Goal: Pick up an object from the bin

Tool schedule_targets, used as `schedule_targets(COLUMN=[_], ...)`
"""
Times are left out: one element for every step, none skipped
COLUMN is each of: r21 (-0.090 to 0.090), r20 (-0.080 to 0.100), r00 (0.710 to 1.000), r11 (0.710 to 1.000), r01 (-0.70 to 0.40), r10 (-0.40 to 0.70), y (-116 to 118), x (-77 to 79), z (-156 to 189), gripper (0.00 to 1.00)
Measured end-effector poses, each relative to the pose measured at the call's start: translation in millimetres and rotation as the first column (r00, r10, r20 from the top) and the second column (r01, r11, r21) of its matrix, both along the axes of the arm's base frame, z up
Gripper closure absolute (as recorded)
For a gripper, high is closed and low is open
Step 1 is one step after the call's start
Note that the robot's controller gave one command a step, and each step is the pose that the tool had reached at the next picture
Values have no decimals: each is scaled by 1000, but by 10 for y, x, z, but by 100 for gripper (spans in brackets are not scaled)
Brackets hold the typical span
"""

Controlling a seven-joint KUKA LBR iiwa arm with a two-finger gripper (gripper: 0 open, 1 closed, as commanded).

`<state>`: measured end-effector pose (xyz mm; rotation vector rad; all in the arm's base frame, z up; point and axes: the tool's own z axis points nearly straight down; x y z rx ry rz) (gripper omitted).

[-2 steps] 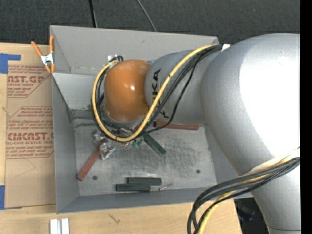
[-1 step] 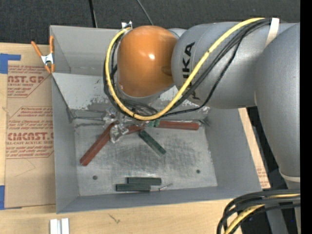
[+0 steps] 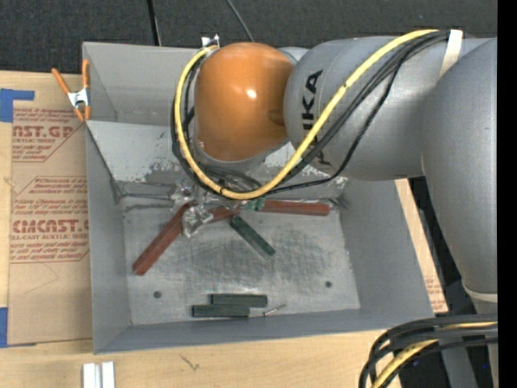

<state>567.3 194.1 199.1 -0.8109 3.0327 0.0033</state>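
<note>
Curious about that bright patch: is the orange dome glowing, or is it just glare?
Camera view: just glare, a white highlight on the glossy orange cover; in the same view the grey arm casing shows a softer sheen, while the bin floor looks matte and scuffed.

Saw a short dark green stick (image 3: pixel 254 239) lying slanted in the middle. Saw a red-brown stick (image 3: pixel 299 208) up and to the right of it, lying nearly level, left end close to the green one's top end. Found two more dark sticks down near the front, lying flat, side by side and touching: the upper green stick (image 3: pixel 242 301) set more to the right, the lower green stick (image 3: pixel 212 312) more to the left. Spotted a thin pale sliver (image 3: pixel 272 309) just beside their right ends.
</note>
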Motion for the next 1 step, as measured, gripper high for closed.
schedule_targets(r21=[-2], r20=[-1], r00=[990], r11=[990], r01=[-141], r10=[141], y=[-68], x=[75], z=[466], gripper=[100])
